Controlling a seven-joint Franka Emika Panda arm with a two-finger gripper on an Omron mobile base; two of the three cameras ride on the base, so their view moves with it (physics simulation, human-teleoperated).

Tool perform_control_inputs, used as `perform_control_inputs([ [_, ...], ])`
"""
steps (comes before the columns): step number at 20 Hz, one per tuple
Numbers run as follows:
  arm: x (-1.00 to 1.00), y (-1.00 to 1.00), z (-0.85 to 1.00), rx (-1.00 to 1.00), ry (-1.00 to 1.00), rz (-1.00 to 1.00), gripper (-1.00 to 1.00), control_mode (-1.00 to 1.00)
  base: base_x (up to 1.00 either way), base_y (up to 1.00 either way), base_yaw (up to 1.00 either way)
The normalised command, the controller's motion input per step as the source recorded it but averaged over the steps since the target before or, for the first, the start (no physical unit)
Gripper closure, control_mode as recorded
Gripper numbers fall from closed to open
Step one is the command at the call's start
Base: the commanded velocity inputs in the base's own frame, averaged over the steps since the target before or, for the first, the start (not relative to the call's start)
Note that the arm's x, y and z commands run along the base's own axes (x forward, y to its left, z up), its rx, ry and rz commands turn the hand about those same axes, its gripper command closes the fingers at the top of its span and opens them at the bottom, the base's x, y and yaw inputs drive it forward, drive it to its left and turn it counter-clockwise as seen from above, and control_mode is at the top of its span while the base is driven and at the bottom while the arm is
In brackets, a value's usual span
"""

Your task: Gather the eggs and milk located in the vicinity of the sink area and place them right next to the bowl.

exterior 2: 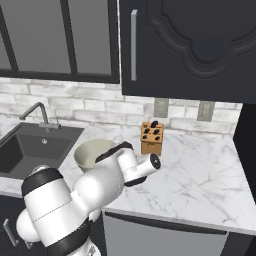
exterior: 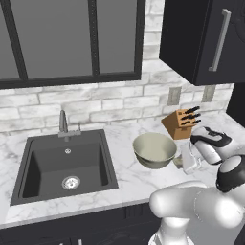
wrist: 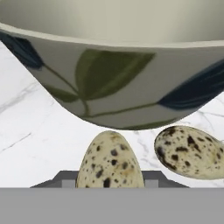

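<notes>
The bowl, beige with a leaf pattern, looms right in front of the hand; it also stands on the counter right of the sink as the same bowl. My gripper is shut on a speckled egg, held low just before the bowl's base. A second speckled egg lies on the marble beside it, close to the bowl. From the left base view my gripper sits at the bowl's right side, near the counter. The milk is out of view.
A wooden knife block stands behind the bowl by the brick wall. The sink's faucet rises at the basin's back. Dark wall cabinets hang above the marble counter, which runs open to the right.
</notes>
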Motion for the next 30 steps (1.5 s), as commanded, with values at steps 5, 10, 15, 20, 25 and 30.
perform_control_inputs([
  [5, 0.15, 0.00, -0.04, 0.00, 0.00, 0.00, 1.00, -1.00, 0.00, 0.00, 0.00],
  [10, 0.14, 0.00, -0.06, 0.00, 0.00, 0.00, 1.00, -1.00, 0.00, 0.00, 0.00],
  [15, 0.13, 0.00, -0.12, 0.00, 0.00, 0.00, 1.00, -1.00, 0.00, 0.00, 0.00],
  [20, 0.11, 0.00, -0.20, 0.00, 0.00, 0.00, 1.00, -1.00, 0.00, 0.00, 0.00],
  [25, 0.06, 0.00, -0.15, 0.00, 0.00, 0.00, -1.00, -1.00, 0.00, 0.00, 0.00],
  [30, 0.00, -0.04, -0.02, 0.00, 0.00, 0.00, -1.00, -1.00, 0.00, 0.00, 0.00],
])
